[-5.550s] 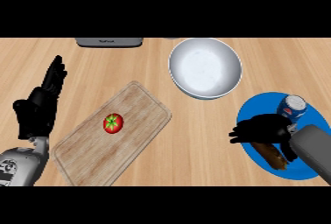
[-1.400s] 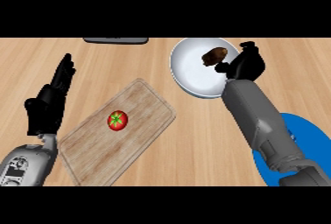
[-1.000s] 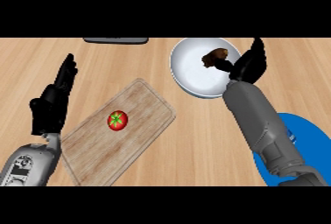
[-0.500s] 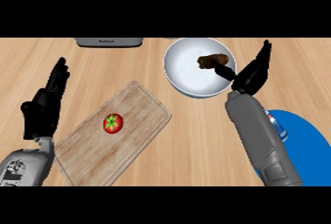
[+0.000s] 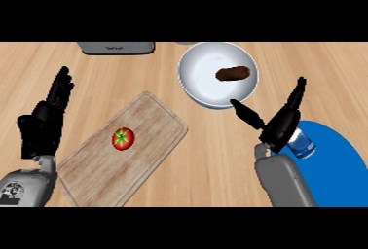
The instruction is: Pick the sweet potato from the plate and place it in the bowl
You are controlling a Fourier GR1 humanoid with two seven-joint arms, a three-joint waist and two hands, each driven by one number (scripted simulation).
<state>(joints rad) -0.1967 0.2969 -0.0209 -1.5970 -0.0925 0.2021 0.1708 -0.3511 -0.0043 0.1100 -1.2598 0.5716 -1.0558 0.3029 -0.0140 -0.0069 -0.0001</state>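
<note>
A brown sweet potato [image 5: 233,74] lies in the white bowl [image 5: 205,90], while the right hand [image 5: 277,121] nearby is spread open and empty.

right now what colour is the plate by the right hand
Blue plate, seen in the head view.
</note>
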